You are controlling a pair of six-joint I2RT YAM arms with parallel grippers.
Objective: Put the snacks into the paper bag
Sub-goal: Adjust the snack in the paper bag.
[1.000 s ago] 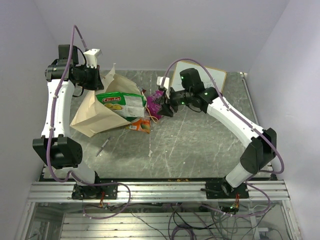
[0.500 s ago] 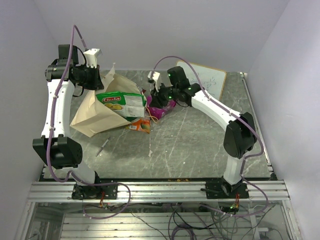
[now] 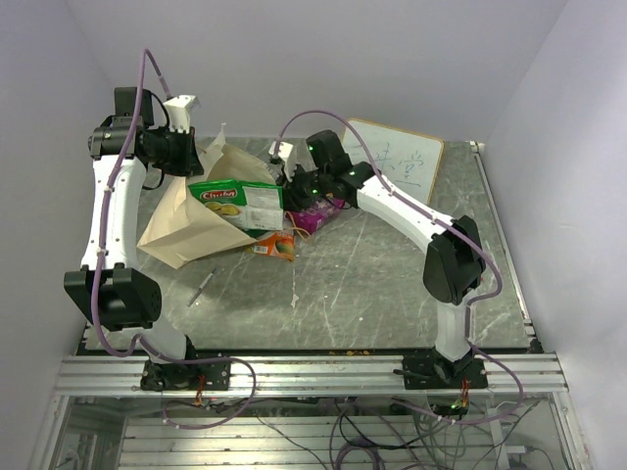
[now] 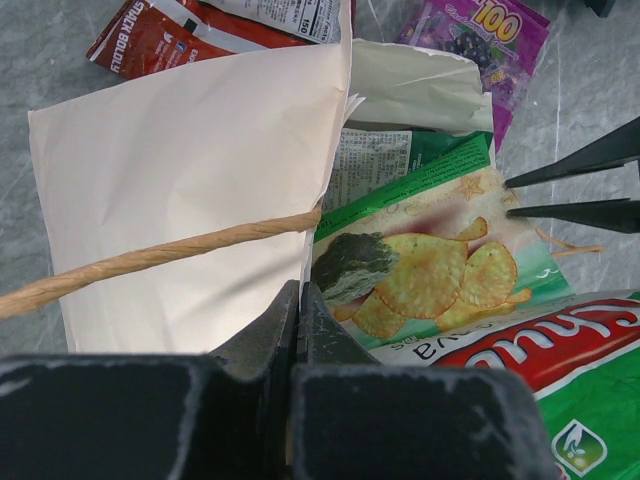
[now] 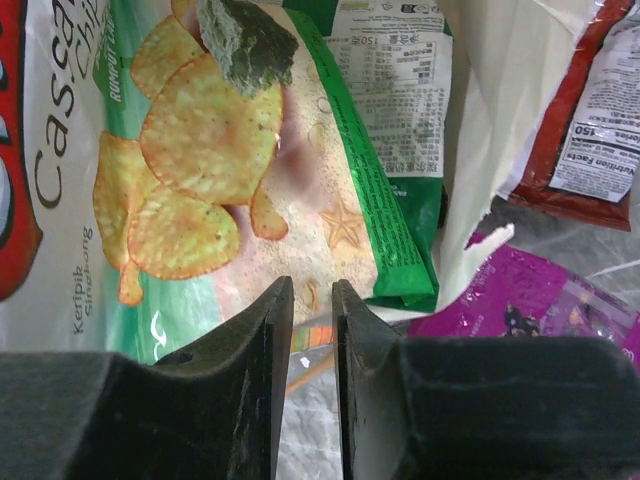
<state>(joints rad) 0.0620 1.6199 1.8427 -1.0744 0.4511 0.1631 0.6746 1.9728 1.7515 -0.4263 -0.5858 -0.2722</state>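
Note:
The paper bag (image 3: pixel 181 223) lies on its side at the back left, mouth to the right. My left gripper (image 3: pixel 182 149) is shut on the bag's upper edge (image 4: pixel 200 170), next to its cord handle (image 4: pixel 150 258). A green-and-white chips packet (image 3: pixel 238 201) sticks out of the mouth (image 4: pixel 440 265). My right gripper (image 3: pixel 294 188) hovers just over that packet's right end (image 5: pixel 230 160), jaws narrowly apart with nothing between them. A purple packet (image 3: pixel 321 213) lies right of the bag (image 5: pixel 520 300). An orange packet (image 3: pixel 275 245) lies in front. A red packet (image 4: pixel 165 35) lies behind the bag (image 5: pixel 600 120).
A framed whiteboard (image 3: pixel 400 157) leans at the back right. A thin pen (image 3: pixel 203 286) lies on the grey marble table (image 3: pixel 392 284) in front of the bag. White walls close in the back and both sides.
My right arm has swung left, from above the purple packet to the chips packet at the bag's mouth. The purple packet still lies partly covered. The left arm has not moved.

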